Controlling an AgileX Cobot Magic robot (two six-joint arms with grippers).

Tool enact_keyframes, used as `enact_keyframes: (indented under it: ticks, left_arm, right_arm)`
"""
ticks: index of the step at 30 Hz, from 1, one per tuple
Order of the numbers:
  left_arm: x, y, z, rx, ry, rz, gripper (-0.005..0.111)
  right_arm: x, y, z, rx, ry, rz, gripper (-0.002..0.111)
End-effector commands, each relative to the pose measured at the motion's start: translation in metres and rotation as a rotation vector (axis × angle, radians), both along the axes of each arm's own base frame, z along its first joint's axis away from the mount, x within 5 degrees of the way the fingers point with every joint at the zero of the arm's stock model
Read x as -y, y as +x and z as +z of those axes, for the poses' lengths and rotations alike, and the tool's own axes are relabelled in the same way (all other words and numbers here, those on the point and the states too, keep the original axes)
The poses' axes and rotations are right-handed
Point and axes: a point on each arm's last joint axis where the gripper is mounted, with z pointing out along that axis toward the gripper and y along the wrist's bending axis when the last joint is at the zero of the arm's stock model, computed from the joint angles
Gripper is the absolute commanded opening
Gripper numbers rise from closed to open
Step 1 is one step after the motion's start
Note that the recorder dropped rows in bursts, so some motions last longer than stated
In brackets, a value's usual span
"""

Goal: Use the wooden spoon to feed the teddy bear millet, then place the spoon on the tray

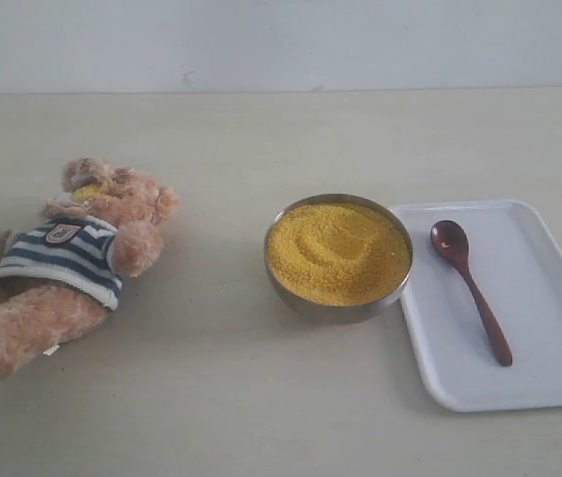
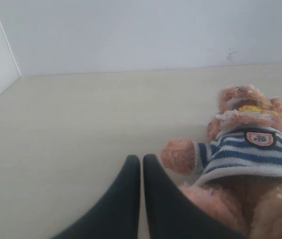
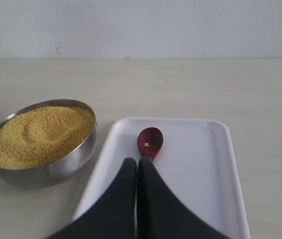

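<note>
The wooden spoon (image 1: pixel 477 298) is lying on the tray (image 1: pixel 549 298), the teddy bear (image 1: pixel 63 253) lying face-up. The left gripper (image 2: pixel 141 158) and right gripper (image 3: pixel 137 161) are sitting closed, empty.

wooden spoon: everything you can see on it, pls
The wooden spoon is dark reddish-brown and smooth, with an oval bowl and a slim straight handle. It lies flat on the white tray, bowl facing up, clear of the metal bowl. A few yellow grains sit in the spoon's bowl. Nothing holds it. The shut right gripper only hides the handle in the right wrist view.
</note>
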Motion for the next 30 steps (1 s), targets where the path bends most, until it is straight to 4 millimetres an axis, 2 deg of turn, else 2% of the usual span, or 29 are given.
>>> enact_keyframes:
  ticks: [1, 7, 30]
  left_arm:
    - [0.0, -0.0001, -0.0005, 0.004, -0.004, 0.003, 0.004]
    - [0.0, -0.0001, -0.0005, 0.004, -0.004, 0.003, 0.004]
    - [0.0, -0.0001, -0.0005, 0.004, -0.004, 0.003, 0.004]
  right_arm:
    - [0.0001, -0.0003, -0.0015, 0.015, -0.057, 0.012, 0.0]
    - [0.0001, -0.0003, -0.0015, 0.031, -0.115, 0.026, 0.0]
    - [0.0001, -0.0005, -0.0024, 0.02, -0.116, 0.027, 0.0]
